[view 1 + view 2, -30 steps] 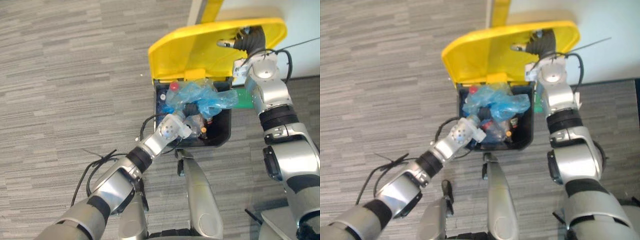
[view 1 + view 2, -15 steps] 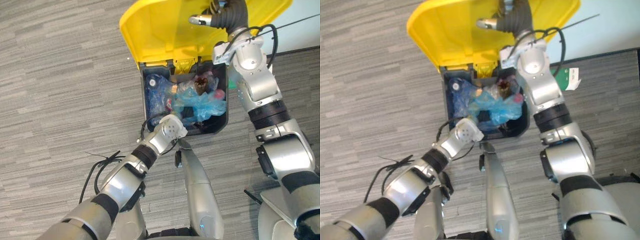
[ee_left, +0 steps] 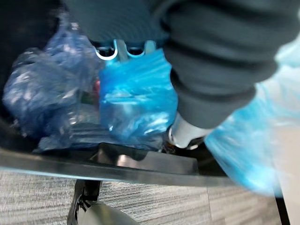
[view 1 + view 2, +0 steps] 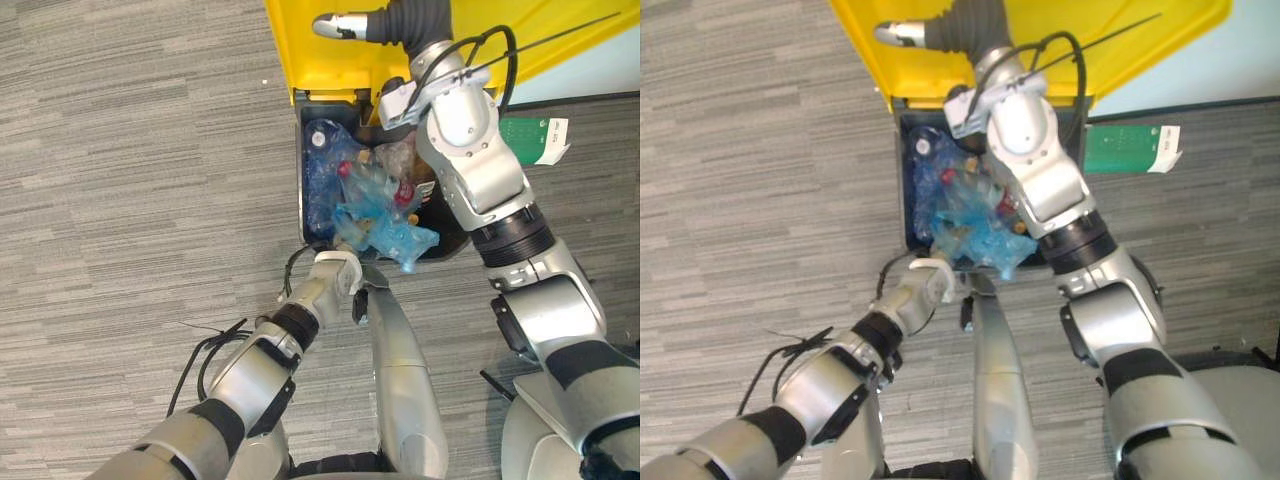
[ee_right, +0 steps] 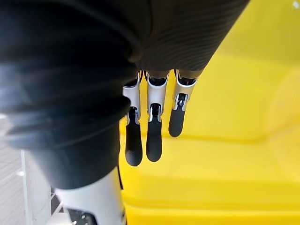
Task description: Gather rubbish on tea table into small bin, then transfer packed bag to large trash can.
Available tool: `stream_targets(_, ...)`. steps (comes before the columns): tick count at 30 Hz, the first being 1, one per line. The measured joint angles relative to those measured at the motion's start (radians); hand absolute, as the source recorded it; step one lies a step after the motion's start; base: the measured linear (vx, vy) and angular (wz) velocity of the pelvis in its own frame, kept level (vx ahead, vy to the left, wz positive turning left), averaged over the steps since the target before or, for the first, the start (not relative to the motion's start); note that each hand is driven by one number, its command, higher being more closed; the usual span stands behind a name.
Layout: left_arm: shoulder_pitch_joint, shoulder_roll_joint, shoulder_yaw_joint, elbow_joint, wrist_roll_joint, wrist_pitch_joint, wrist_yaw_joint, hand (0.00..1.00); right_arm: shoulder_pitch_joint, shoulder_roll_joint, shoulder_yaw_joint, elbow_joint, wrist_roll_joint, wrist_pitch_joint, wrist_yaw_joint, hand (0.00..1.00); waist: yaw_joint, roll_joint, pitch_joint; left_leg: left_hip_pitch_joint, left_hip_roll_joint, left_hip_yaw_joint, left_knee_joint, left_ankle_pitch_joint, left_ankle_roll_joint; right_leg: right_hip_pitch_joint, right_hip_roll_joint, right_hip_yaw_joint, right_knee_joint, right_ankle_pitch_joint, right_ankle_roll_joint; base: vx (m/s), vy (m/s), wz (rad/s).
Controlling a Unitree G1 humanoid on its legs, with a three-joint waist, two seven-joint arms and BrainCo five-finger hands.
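Observation:
The large trash can (image 4: 303, 200) is black with a yellow lid (image 4: 300, 50) standing up. My right hand (image 4: 345, 25) lies against the lid's inside, and its straight fingers (image 5: 152, 136) rest on the yellow plastic (image 5: 225, 140). The light blue packed bag (image 4: 390, 235) lies inside the can, bulging over its near rim. My left hand (image 4: 335, 272) is down inside the can, under the bag. In the left wrist view the bag (image 3: 136, 98) lies against the hand (image 3: 211, 61) and hides how it stands.
Darker blue bags and plastic bottles with red caps (image 4: 322, 165) fill the far part of the can. A green and white sheet (image 4: 530, 138) lies on the grey carpet beside the can, along the white wall.
The camera has swung, so the can sits higher in view. The blue bag has gone from hanging above the can down into it. My left hand has gone down into the can.

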Motion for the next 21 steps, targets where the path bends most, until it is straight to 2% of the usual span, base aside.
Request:
stream_targets(3,0.001,0.0,-0.021,-0.005,0.047,0.003,-0.011,0.0,0.01,0.0,0.0,0.0,-0.002,0.0,0.001,0.0,-0.002,0.0,0.0,0.011,-0.008,-0.003,0.0,0.0,0.001,0.0,-0.013,0.002,0.027,-0.014,0.017,0.03,0.005,0.07)
stream_targets(6,0.002,0.0,-0.041,-0.037,0.073,0.013,-0.012,0.0,0.015,0.0,-0.001,0.0,-0.031,0.0,0.003,0.0,-0.002,0.0,0.0,0.016,-0.01,-0.009,0.002,0.001,0.0,0.008,-0.017,-0.001,0.03,-0.016,0.019,0.01,-0.008,0.06)
stream_targets(11,0.001,-0.001,-0.048,-0.066,0.071,0.02,-0.009,0.0,0.084,0.002,-0.016,0.0,-0.041,0.006,0.014,0.0,-0.001,0.0,-0.001,0.059,-0.01,-0.016,-0.008,0.003,-0.002,0.053,-0.021,-0.008,0.032,-0.022,0.021,0.0,-0.002,0.04)
stream_targets(13,0.001,-0.001,-0.046,-0.105,0.047,0.023,0.007,0.0,0.137,0.011,-0.078,0.0,-0.079,0.007,0.018,0.0,0.001,0.0,-0.001,0.089,-0.02,-0.03,-0.042,0.017,-0.008,0.081,-0.036,-0.021,0.032,-0.029,0.022,0.02,-0.02,0.26)
stream_targets(16,0.002,0.0,-0.039,-0.169,0.01,0.031,0.021,0.0,0.186,0.015,-0.129,0.0,-0.08,0.007,0.019,0.0,0.008,0.0,-0.002,0.125,-0.033,-0.043,-0.089,0.043,-0.006,0.114,-0.052,-0.037,0.027,-0.037,0.02,0.03,-0.022,0.23)
stream_targets(21,0.027,0.006,-0.021,-0.406,-0.106,0.037,0.038,0.0,0.386,0.021,-0.243,-0.072,-0.121,0.008,0.022,0.0,0.048,0.001,-0.003,0.22,-0.051,-0.077,-0.195,0.102,0.004,0.205,-0.079,-0.078,0.009,-0.051,0.025,0.05,-0.017,0.26)
